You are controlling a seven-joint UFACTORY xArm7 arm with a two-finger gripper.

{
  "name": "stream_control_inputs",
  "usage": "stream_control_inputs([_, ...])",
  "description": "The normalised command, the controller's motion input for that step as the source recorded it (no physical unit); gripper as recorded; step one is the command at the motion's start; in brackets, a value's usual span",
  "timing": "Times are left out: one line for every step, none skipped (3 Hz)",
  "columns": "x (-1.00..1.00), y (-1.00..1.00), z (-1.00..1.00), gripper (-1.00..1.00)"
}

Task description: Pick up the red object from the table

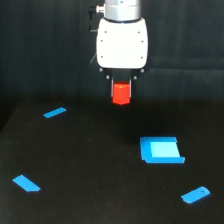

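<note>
Overhead, the white gripper hangs near the top centre of the exterior view, its short dark fingers closed on the red object — a small red-orange stubby block that sticks out below the fingers. The block appears to be clear of the table, held in the air against the dark backdrop, though the exact gap beneath it is hard to judge from this single view.

On the black, slightly glossy surface lie four blue pieces, all well apart from the gripper. A light cyan rectangular patch edged with flat blue tape sits below and toward the exterior view's right. A thin flat blue strip lies toward the exterior view's left, another flat blue piece nearer the lower left corner, and a rounded flat blue piece at the lower right.
</note>
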Motion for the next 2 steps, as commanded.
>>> stream_control_inputs([-0.07, 0.0, 0.06, -0.88])
stream_control_inputs([0.14, 0.16, -0.1, -1.0])
